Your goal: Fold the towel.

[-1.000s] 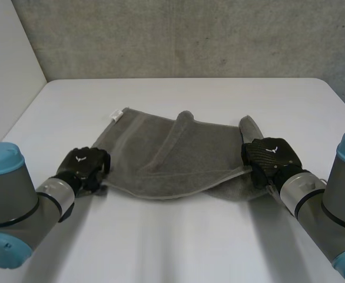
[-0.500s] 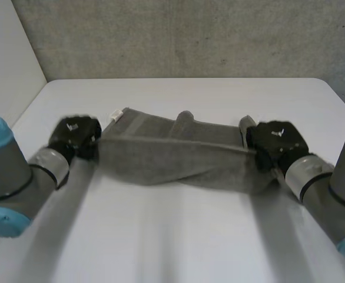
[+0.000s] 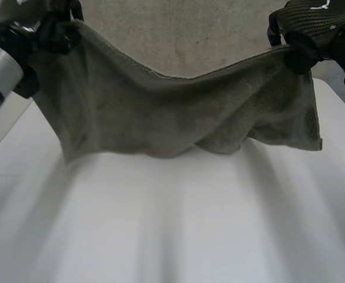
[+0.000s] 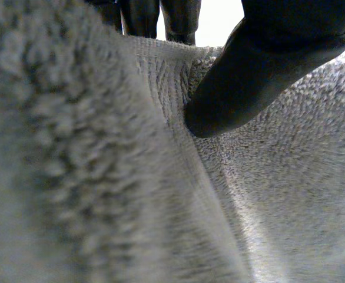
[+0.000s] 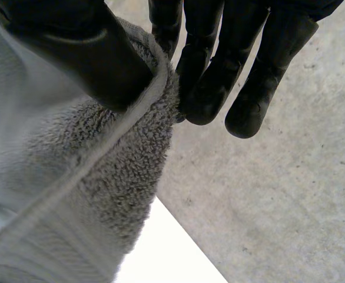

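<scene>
Our left hand (image 3: 53,29) and right hand (image 3: 314,23) each pinch a top corner of the towel (image 3: 178,112). It sags between them. We judge it soft and light, so corner grips suit it.

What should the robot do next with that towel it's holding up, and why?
Probably draw the hands apart a little: the left hand and right hand each pinch a top corner, yet the towel sags between them above the table.

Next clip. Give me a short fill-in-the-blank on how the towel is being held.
1. The left hand and right hand each pinch an upper ____ of the towel.
2. Between the two hands, the towel's top edge ____ in the middle.
3. The towel hangs over a ____ table.

Missing words: corner; sags; white
</scene>
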Available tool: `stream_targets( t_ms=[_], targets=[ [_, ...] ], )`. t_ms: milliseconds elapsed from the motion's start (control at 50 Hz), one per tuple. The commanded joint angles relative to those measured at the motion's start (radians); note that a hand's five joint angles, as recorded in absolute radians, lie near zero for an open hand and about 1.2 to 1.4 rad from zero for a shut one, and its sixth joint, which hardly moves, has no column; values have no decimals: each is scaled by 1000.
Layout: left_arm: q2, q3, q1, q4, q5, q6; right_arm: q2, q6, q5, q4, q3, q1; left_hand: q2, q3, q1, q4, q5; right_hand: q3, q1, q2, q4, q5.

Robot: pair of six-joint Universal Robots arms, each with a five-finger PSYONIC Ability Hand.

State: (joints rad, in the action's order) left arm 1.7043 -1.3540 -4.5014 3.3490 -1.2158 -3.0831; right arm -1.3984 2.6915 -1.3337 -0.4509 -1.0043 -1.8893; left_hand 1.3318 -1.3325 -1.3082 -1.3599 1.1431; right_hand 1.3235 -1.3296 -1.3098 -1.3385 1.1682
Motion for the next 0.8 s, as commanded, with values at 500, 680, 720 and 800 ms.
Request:
stream_targets(
  t_ms=[500, 680, 720, 800],
  targets=[
    [445, 742, 13, -9, -152, -85, 430, -88, -130, 403, 481, -77, 64, -64, -88, -36, 79, 73, -67, -87, -58, 54],
    [327, 287, -15, 9, -44, -95, 322, -107, 59, 230, 133, -62, 64, -64, -88, -36, 79, 73, -67, -87, -58, 54],
    [314, 197, -33, 23, -8, -98, 302, -111, 82, 229, 70, -57, 64, -64, -88, -36, 79, 73, -67, -87, -58, 54],
    [272, -87, -97, 81, 79, -127, 256, -163, 113, 229, -139, -15, 64, -64, -88, -36, 79, 73, -67, -87, -58, 54]
  ],
)
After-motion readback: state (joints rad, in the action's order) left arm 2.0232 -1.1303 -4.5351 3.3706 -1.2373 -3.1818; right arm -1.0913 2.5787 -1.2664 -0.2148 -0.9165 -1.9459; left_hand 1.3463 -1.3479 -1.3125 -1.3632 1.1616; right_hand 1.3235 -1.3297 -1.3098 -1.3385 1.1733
